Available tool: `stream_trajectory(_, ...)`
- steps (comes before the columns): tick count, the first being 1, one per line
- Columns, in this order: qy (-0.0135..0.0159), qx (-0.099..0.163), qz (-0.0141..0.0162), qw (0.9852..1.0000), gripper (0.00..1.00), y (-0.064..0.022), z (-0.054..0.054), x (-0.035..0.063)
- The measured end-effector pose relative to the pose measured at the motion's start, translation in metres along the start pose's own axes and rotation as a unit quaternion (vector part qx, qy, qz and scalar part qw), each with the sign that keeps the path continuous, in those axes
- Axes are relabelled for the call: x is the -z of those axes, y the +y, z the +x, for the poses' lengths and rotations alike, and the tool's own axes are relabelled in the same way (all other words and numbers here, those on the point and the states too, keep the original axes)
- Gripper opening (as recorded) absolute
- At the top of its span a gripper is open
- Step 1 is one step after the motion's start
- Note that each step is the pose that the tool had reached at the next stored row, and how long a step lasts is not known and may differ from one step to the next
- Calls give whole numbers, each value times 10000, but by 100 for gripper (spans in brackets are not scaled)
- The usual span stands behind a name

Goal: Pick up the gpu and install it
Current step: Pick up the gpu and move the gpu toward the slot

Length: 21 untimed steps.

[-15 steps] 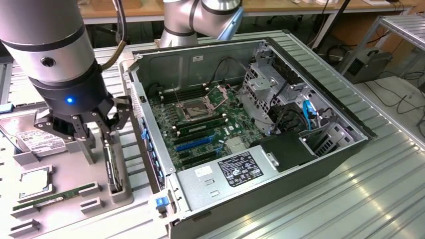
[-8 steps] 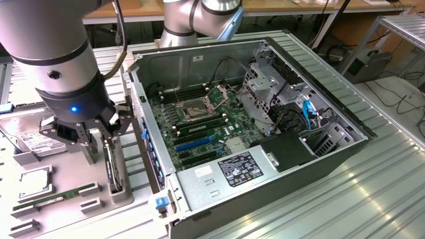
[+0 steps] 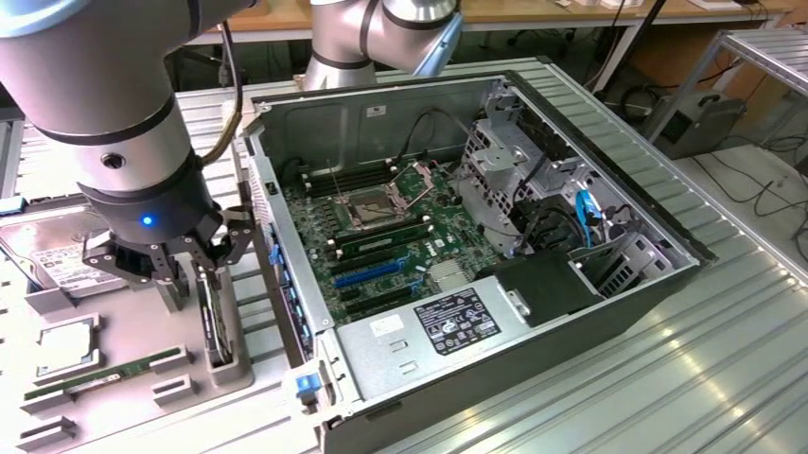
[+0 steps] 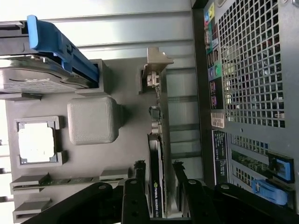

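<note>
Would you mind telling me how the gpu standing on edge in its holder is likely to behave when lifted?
The gpu looks like a rigid board, so it probably stays stiff. Standing on its thin edge in the holder, it may tip once freed. Its exposed components seem fragile.

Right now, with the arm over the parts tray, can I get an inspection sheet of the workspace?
surface: ribbed metal table, gray parts tray on it.
job's things: gpu on edge in its tray slot; computer case open, motherboard exposed.
clutter: hard drive, CPU, RAM stick in the tray.
grippers: tool open, astride the gpu.
cables: blue and black leads inside the case.
surroundings: wooden bench behind, floor cables.
</note>
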State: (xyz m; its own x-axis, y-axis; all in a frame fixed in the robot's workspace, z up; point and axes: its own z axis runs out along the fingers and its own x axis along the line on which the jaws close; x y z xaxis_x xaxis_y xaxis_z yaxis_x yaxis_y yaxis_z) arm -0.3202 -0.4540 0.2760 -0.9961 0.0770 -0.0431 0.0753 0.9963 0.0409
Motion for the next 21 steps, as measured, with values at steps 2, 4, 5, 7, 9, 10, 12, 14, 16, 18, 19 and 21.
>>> stream_trajectory(2,0,0,0,10000,36,3,1,-29)
stream_trajectory(4,-1,0,0,10000,36,6,3,-56)
stream_trajectory(5,-2,0,-1,10000,36,8,4,-71)
stream_trajectory(7,-2,0,-1,10000,36,11,6,-99)
stream_trajectory(9,-1,0,0,10000,36,14,7,-132)
stream_trajectory(10,-1,0,0,10000,36,15,8,-150)
stream_trajectory(12,-2,0,-2,10000,36,22,12,-212)
stream_trajectory(14,-1,-1,-7,10000,36,30,14,-241)
stream_trajectory(16,-1,-1,-18,10000,36,39,14,-264)
stream_trajectory(18,1,-1,-33,10000,36,41,16,-280)
stream_trajectory(19,2,-3,-40,10000,36,41,17,-287)
stream_trajectory(21,2,-4,-42,10000,36,42,17,-300)
